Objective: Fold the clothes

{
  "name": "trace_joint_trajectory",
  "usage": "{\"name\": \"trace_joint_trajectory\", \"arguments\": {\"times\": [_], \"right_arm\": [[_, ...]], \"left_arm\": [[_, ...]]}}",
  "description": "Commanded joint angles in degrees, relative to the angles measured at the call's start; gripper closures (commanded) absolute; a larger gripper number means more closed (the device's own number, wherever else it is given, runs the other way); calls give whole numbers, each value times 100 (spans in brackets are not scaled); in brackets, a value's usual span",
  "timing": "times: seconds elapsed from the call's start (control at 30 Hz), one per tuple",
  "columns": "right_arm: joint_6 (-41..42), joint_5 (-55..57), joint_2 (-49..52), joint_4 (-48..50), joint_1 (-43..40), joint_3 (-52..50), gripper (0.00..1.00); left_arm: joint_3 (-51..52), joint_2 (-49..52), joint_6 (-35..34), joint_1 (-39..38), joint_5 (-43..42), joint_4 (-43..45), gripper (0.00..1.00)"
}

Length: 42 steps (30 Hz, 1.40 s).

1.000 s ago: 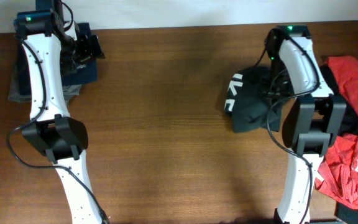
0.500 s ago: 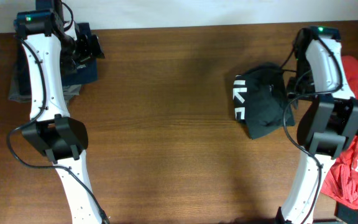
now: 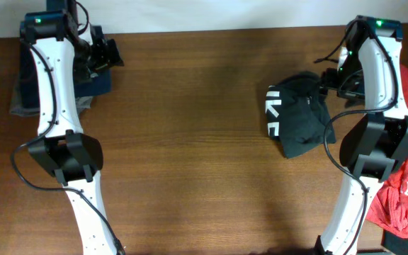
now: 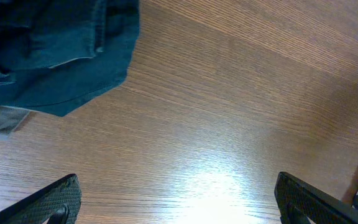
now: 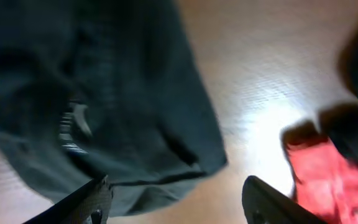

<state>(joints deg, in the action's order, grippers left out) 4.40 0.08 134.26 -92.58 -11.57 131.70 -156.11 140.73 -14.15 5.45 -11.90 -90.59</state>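
**At least five garments, two empty grippers**

One black garment lies crumpled on the table, right of centre. One red garment and another black one are at the right edge. Top-left stack: one navy piece over one grey piece. Left gripper and right gripper have jaws spread wide, holding nothing.

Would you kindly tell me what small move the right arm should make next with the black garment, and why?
Probably lower the right gripper onto the edge of the black garment and close on it. Its jaws stand open and empty above the fabric, and the garment lies crumpled on the table, so it likely needs spreading flat before any fold.
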Motion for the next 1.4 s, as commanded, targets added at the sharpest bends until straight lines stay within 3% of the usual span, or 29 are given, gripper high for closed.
{"name": "trace_joint_trajectory", "arguments": {"times": [0.0,0.27,0.4,0.67,0.7,0.73,0.8,1.0,1.1,1.37], "right_arm": [[-514,-503,-138,188,24,-55,28],[-1021,-931,190,308,13,-68,32],[-1060,-973,321,310,13,-68,45],[-1150,-999,581,310,-9,-68,47],[-1150,-997,614,328,-9,-68,48],[-1150,-990,616,352,-15,-68,58],[-1147,-977,619,393,-20,-68,66],[-1147,-977,664,417,-20,-68,76],[-1147,-966,686,472,-20,-68,95],[-356,590,684,839,-20,-42,96]], "left_arm": [[-35,-166,94,-98,37,50,1],[-35,-166,96,-170,39,48,1],[-35,-166,96,-170,39,48,1],[-35,-166,96,-170,39,48,1],[-35,-166,96,-170,39,48,1],[-35,-166,96,-170,39,48,1],[-35,-166,96,-170,39,48,1],[-35,-166,96,-170,39,39,1],[-35,-166,96,-170,39,-4,1],[-35,-166,96,-170,42,-11,1]]}}
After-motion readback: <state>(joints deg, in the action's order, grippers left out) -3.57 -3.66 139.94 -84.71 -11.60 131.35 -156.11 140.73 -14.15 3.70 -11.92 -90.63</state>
